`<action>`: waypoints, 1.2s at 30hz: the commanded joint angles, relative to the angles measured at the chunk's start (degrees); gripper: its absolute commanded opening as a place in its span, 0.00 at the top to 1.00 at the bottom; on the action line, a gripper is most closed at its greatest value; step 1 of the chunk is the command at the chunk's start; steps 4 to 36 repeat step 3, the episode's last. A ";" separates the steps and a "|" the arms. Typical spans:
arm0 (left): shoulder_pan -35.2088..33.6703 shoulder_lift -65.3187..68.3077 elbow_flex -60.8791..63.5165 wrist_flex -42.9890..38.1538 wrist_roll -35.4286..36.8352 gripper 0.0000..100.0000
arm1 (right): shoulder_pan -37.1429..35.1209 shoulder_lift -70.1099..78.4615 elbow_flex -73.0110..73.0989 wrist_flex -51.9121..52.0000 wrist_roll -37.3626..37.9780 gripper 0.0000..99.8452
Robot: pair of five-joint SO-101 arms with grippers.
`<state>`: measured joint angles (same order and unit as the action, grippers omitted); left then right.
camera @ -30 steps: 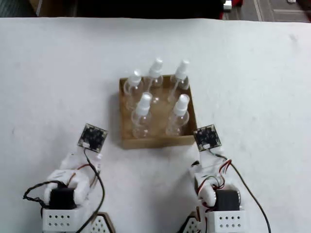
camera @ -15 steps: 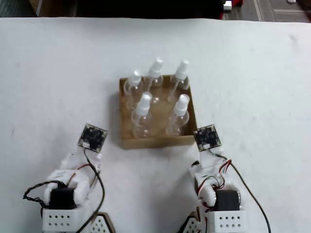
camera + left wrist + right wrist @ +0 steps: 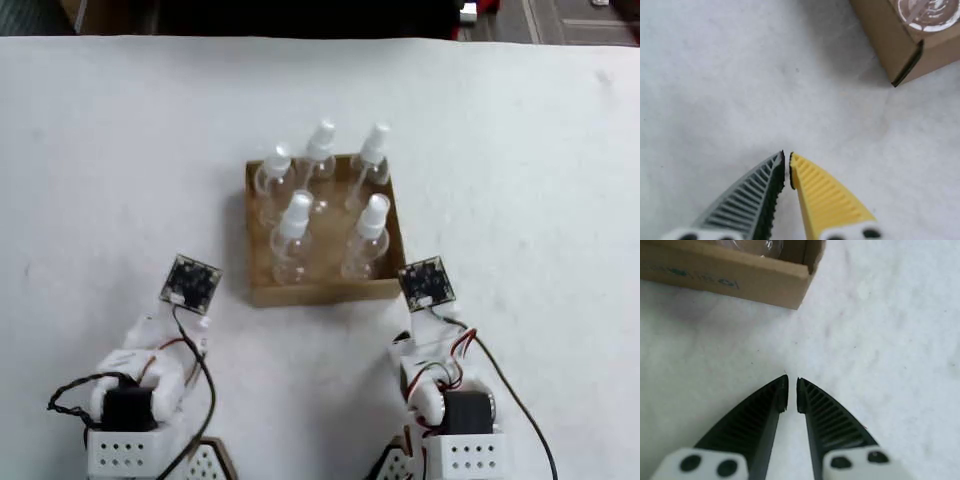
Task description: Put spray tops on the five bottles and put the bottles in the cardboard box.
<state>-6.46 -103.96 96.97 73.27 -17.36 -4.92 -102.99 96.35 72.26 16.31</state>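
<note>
Five bottles (image 3: 289,256) (five spray tops (image 3: 297,211)), one cardboard box (image 3: 322,292), two arms (image 3: 138,385)

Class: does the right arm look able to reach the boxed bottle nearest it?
Probably yes: that bottle rises above the cardboard box rim, and nothing stands between the box and the right claw.

In my left wrist view the picture's edge is cutting the brown cardboard box (image 3: 905,45) down to one corner, and the clear plastic bottle (image 3: 927,10) inside it to a sliver of base. My right wrist view is cropping the box (image 3: 725,275) and a second clear bottle (image 3: 751,245) likewise.
</note>
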 commanded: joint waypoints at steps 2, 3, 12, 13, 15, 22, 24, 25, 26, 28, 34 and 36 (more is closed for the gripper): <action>0.66 -0.48 0.00 0.35 -0.09 0.98 | 0.40 -0.13 0.53 0.40 0.35 0.98; 0.66 -0.48 0.00 0.35 -0.09 0.98 | 0.40 -0.13 0.53 0.40 0.35 0.98; 0.66 -0.48 0.00 0.35 -0.09 0.98 | 0.40 -0.13 0.53 0.40 0.35 0.98; 0.66 -0.48 0.00 0.35 -0.09 0.98 | 0.40 -0.13 0.53 0.40 0.35 0.98; 0.66 -0.48 0.00 0.35 -0.09 0.98 | 0.40 -0.13 0.53 0.40 0.35 0.98; 0.66 -0.48 0.00 0.35 -0.09 0.98 | 0.40 -0.13 0.53 0.40 0.35 0.98; 0.66 -0.48 0.00 0.35 -0.09 0.98 | 0.40 -0.13 0.53 0.40 0.35 0.98; 0.66 -0.48 0.00 0.35 -0.09 0.98 | 0.40 -0.13 0.53 0.40 0.35 0.98; 0.66 -0.48 0.00 0.35 -0.09 0.98 | 0.40 -0.13 0.53 0.40 0.35 0.98; 0.66 -0.48 0.00 0.35 -0.09 0.98 | 0.40 -0.13 0.53 0.40 0.35 0.98; 0.66 -0.48 0.00 0.35 -0.09 0.98 | 0.40 -0.13 0.53 0.40 0.35 0.98; 0.66 -0.48 0.00 0.35 -0.09 0.98 | 0.40 -0.13 0.53 0.40 0.35 0.98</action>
